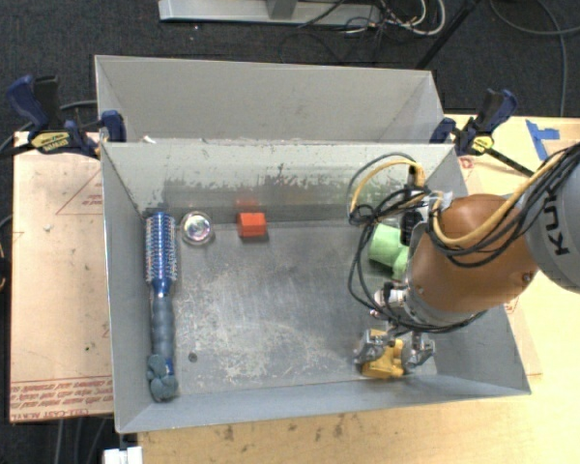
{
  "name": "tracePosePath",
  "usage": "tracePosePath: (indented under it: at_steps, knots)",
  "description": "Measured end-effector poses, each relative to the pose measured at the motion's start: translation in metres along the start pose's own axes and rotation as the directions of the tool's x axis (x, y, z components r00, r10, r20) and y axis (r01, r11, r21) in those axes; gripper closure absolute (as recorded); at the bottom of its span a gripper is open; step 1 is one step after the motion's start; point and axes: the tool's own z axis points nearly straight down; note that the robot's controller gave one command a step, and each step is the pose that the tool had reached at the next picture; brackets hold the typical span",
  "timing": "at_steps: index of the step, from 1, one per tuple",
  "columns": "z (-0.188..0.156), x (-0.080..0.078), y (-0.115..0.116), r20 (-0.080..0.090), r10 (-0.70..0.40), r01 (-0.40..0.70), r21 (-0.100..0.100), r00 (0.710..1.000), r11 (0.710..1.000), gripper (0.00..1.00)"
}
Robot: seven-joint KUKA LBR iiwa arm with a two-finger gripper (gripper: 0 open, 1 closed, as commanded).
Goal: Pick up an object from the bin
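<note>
My gripper (394, 352) is low in the bin's front right corner, below the orange wrist cover. A small yellow thing (382, 366) lies right under its fingers, close to the front wall; whether the fingers are round it I cannot tell. A light green thing (387, 244) lies behind the wrist near the right wall, partly hidden by cables.
A blue hairbrush (160, 298) lies along the left wall, bristle head toward the back. A small shiny silver round thing (196, 228) and an orange-red block (252, 224) sit near the back wall. The arm and cables cover the right side.
</note>
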Motion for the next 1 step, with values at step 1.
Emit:
tracePosePath:
  at_steps: [1]
  knots:
    - [-0.138,0.0036,-0.0154,-0.003,-0.193,0.193,0.007,0.981,0.981,1.0]
